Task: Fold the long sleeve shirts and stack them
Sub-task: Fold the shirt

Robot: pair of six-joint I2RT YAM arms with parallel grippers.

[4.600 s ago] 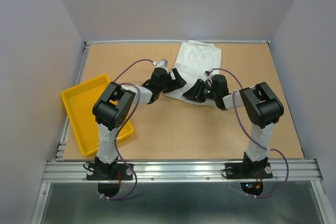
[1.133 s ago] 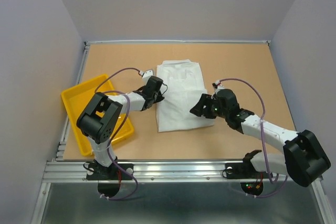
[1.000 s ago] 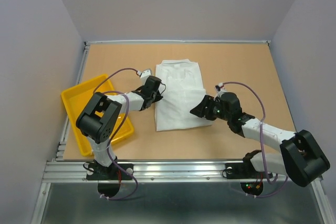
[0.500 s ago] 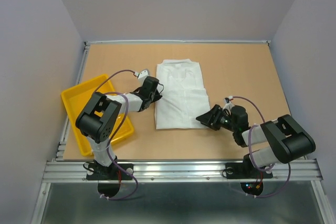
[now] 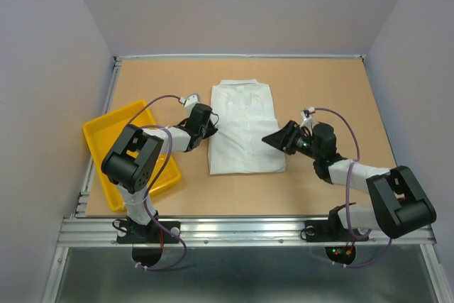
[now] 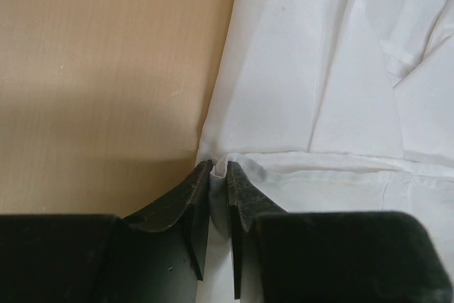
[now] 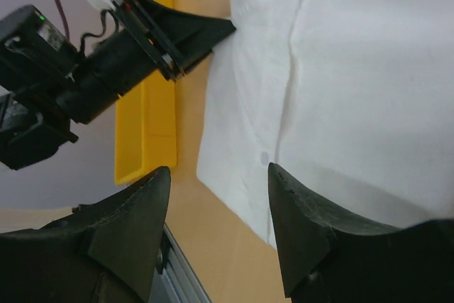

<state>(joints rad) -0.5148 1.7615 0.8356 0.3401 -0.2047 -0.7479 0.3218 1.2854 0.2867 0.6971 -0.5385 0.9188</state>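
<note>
Left claw (image 6: pixel 218 172) pinches the white shirt (image 6: pixel 319 69) at its side edge.

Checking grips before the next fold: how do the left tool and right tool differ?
The left tool is nearly closed, pinching the edge of the white shirt; the right tool stands partly open, gripping nothing. The left tool is at the shirt's left side, the right tool at its right side. Both are black and point toward the shirt.
</note>
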